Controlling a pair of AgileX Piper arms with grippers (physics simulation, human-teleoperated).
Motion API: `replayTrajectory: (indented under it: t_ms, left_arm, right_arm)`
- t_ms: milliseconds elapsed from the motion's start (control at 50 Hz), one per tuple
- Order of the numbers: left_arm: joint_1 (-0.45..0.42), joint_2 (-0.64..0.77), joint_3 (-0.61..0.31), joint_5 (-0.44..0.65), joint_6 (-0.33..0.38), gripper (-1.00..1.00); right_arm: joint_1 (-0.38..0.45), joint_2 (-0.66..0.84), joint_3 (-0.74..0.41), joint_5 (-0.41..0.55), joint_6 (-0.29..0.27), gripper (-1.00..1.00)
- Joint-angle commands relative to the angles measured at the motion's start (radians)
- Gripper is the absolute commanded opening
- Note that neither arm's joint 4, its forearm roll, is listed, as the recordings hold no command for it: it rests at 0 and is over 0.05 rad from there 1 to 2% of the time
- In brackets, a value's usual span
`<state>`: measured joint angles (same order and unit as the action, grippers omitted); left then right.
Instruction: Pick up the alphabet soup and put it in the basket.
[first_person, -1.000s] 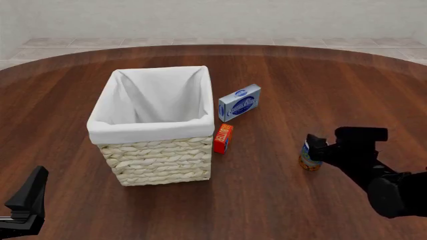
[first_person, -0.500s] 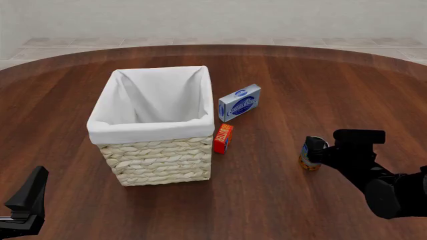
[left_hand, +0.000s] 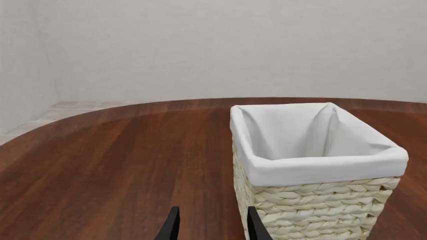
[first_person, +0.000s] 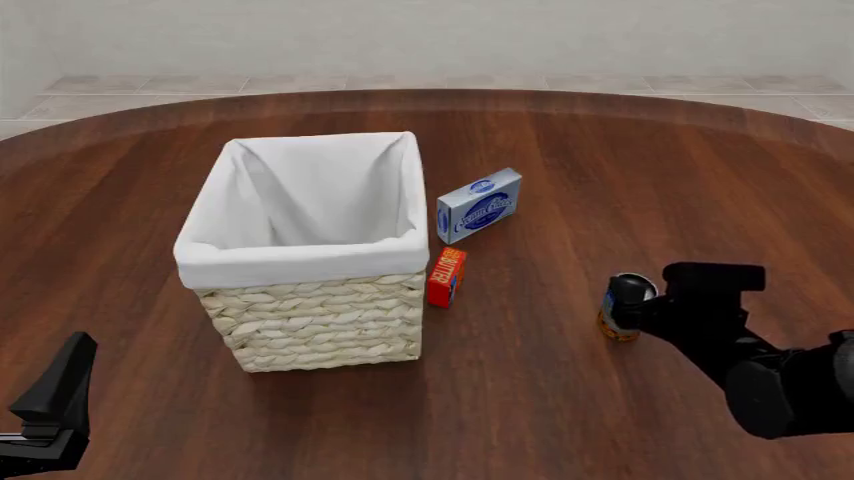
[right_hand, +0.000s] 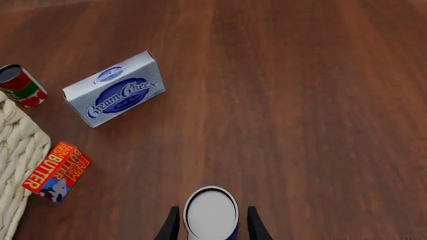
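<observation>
The small cylindrical alphabet soup can (first_person: 622, 306), with a blue and orange-yellow label and a silver-grey top, stands upright on the dark wooden table (first_person: 574, 160), well apart from the large square cream wicker basket (first_person: 315, 300) lined with white cloth. The right gripper (right_hand: 211, 226) is positioned with one finger on either side of the can; whether the fingers touch it cannot be told. The left gripper (left_hand: 211, 226) is held narrowly parted, with nothing between its fingers. A blue-and-white cream cheese box (first_person: 478, 206) and a red-orange butter box (first_person: 446, 277) lie beside the basket.
</observation>
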<state>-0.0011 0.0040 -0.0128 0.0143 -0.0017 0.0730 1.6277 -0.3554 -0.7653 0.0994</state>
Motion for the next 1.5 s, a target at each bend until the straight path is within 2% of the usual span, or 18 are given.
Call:
replayTrajectory:
  t_ms: [20, 1500]
  left_arm:
    - [0.0, 0.0, 0.0, 0.0, 0.0, 1.0]
    - [0.0, 0.0, 0.0, 0.0, 0.0, 1.0]
  right_arm:
    - [-0.002, 0.023, 0.002, -0.019, 0.002, 1.0]
    - [0.011, 0.112, -0.001, -0.079, 0.022, 1.0]
